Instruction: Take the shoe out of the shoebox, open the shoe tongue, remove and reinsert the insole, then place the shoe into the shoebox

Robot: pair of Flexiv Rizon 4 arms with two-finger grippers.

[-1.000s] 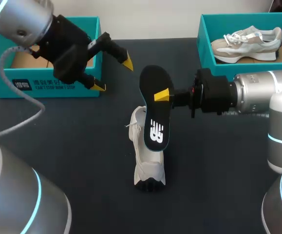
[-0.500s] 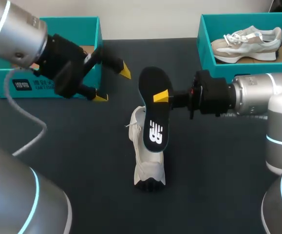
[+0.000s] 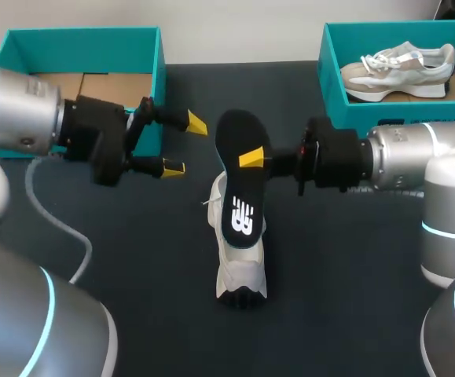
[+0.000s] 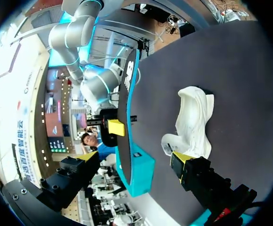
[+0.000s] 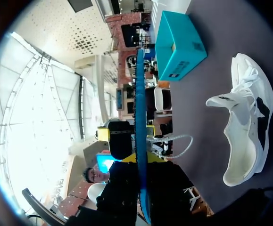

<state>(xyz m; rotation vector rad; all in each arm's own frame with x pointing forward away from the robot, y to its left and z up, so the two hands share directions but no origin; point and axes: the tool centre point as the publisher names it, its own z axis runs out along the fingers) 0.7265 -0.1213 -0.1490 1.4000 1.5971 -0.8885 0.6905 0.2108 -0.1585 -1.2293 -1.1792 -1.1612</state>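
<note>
A black insole hangs upright over the table's middle, and my right gripper is shut on its edge. Its lower end overlaps the white shoe, which lies on the dark table with its opening turned up. My left gripper stands open just left of the insole, holding nothing. In the left wrist view the insole shows edge-on ahead of the open gripper, beside the shoe. In the right wrist view the insole rises edge-on from between the gripper's fingers, and the shoe lies off to the side.
An empty teal shoebox stands at the back left, right behind my left gripper. A second teal box at the back right holds another shoe. Bare dark table lies around the white shoe at the front.
My left arm has swung down and nearer, its open gripper now level with the insole on its left. My right gripper has carried the insole slightly to the left.
</note>
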